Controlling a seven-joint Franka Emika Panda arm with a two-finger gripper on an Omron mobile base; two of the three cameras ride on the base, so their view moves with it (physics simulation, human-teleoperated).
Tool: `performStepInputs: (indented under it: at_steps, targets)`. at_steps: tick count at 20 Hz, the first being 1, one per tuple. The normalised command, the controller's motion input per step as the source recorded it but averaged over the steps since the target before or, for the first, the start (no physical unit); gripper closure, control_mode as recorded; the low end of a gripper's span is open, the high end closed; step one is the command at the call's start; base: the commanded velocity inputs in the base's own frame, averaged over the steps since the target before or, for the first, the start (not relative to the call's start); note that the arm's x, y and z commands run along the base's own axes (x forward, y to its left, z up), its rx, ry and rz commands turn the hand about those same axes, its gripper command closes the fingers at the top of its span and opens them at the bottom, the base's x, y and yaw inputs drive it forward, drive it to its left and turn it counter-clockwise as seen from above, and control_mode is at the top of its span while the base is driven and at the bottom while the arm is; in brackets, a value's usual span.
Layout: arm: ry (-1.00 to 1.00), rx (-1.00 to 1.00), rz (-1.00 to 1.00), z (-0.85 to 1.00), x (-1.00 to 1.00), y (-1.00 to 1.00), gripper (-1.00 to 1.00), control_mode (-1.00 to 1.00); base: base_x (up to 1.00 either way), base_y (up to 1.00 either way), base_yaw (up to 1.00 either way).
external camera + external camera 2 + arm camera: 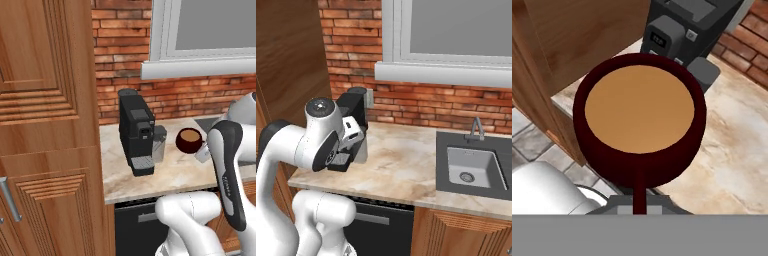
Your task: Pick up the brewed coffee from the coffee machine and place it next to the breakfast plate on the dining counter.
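Your claw (640,202) is clamped on the handle of the small round maroon mug of brown coffee (190,140), lifted beside the tall black box-shaped coffee machine (136,131) above the marble table (175,172). Carry step: keep it level, swing clear.

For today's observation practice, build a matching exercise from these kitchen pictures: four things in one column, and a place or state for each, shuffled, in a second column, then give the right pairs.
Things:
1. mug of coffee
2. coffee machine
3. sink
4. tool

Places or states:
A. set into the worktop under the window, towards its right end
B. shut on the mug's handle
C. held up above the worktop, to the right of the machine
D. standing on the worktop beside the tall wooden cabinet

Pairs: 1-C, 2-D, 3-A, 4-B
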Motion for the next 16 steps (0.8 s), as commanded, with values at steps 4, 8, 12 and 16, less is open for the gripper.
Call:
performStepInputs:
  at_steps: [4, 8, 12, 16]
  targets:
    - [0.00, 0.00, 0.00, 0.00, 0.00, 0.00, 1.00, -1.00, 0.00, 0.00, 0.00]
    - [0.00, 0.00, 0.00, 0.00, 0.00, 0.00, 1.00, 1.00, -0.11, -0.01, 0.00]
    - [0.00, 0.00, 0.00, 0.00, 0.00, 0.00, 1.00, 1.00, -0.71, 0.00, 0.00]
    - [0.00, 0.00, 0.00, 0.00, 0.00, 0.00, 1.00, 1.00, -0.98, 0.00, 0.00]
